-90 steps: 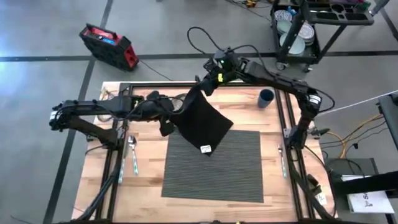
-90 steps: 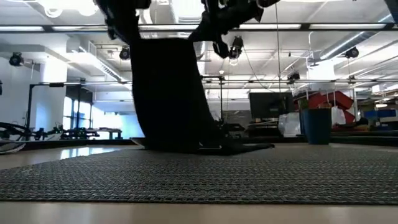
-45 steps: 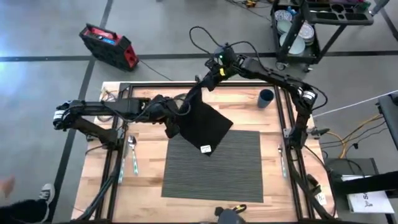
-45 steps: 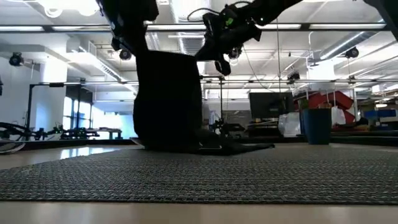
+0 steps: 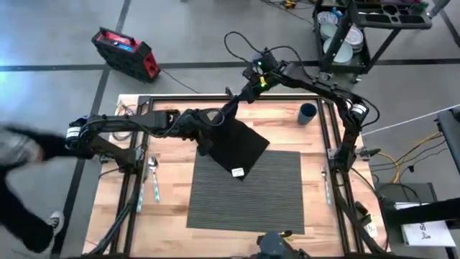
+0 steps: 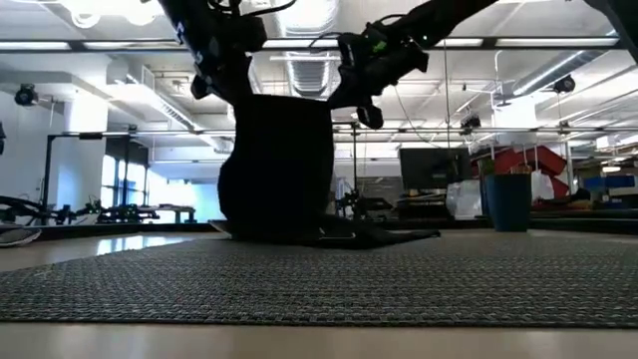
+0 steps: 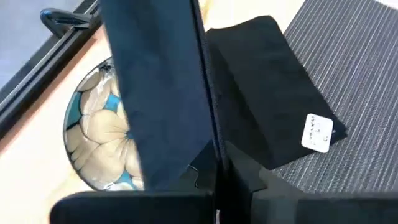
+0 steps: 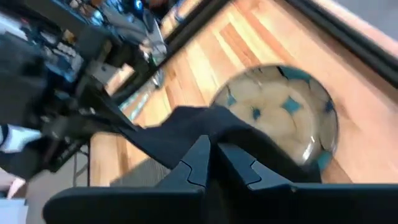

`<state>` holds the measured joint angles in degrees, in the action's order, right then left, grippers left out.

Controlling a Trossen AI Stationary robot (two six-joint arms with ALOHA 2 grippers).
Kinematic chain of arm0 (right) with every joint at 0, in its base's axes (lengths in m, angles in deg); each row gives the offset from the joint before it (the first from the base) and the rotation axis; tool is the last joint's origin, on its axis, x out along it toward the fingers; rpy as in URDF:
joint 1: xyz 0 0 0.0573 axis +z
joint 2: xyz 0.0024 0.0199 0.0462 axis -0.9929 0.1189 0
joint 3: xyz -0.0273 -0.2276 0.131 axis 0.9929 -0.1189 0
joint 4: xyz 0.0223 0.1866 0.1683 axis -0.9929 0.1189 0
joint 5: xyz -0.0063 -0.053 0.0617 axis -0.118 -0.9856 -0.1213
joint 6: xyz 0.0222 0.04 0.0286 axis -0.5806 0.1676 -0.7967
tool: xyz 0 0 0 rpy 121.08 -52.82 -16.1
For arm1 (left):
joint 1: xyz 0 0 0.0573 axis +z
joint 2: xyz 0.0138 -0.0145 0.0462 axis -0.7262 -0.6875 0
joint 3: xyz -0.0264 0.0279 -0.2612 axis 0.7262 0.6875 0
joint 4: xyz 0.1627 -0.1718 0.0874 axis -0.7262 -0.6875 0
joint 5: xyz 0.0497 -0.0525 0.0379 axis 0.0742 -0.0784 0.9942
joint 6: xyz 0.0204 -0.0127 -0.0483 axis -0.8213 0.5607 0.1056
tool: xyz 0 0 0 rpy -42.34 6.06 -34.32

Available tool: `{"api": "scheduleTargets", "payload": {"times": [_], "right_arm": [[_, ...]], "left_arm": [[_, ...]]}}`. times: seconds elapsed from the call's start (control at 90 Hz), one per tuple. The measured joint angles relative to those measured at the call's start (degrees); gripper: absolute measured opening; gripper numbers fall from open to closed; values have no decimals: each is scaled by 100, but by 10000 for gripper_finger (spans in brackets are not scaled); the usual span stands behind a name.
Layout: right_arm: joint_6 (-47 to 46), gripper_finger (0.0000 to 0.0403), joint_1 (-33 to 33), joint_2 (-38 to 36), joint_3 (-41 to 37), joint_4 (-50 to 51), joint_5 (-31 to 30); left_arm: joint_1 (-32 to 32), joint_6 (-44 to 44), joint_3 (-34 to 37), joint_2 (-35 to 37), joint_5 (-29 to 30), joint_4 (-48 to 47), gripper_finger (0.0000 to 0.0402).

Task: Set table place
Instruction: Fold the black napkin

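Over the last second the two hands have drawn closer together above the far side of the desk (image 5: 165,216) — the left hand (image 5: 208,124) and the right hand (image 5: 244,92) each stay closed on a top corner of the black napkin (image 5: 233,144). The cloth now hangs narrower and lower, its tagged end lying on the far edge of the ribbed placemat (image 5: 248,194). That suggests a fold in progress, with the floral plate (image 8: 280,112) beneath — not yet on the mat.

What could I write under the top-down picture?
Both grippers, left and right, lift a black napkin above the placemat.
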<state>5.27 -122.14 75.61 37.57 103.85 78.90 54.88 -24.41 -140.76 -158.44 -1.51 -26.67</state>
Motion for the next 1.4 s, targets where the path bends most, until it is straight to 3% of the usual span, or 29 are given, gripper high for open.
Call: {"api": "scheduleTargets", "payload": {"times": [0.2, 0.556, 1.067, 1.4], "right_arm": [[296, 0, -10, -65, -34, 282, 19], [47, 0, -25, -173, -38, -171, 179], [-366, 0, -5, -1777, -40, -267, 320], [-537, 0, 34, -2639, -38, -161, 291]], "left_arm": [[-6, 124, 0, -1, -543, 506, 0], [4, 98, -69, 8, -244, 437, 0], [-421, -279, -2541, 28, -204, -328, 0], [-616, -189, -3075, -138, -201, 129, 0]]}}
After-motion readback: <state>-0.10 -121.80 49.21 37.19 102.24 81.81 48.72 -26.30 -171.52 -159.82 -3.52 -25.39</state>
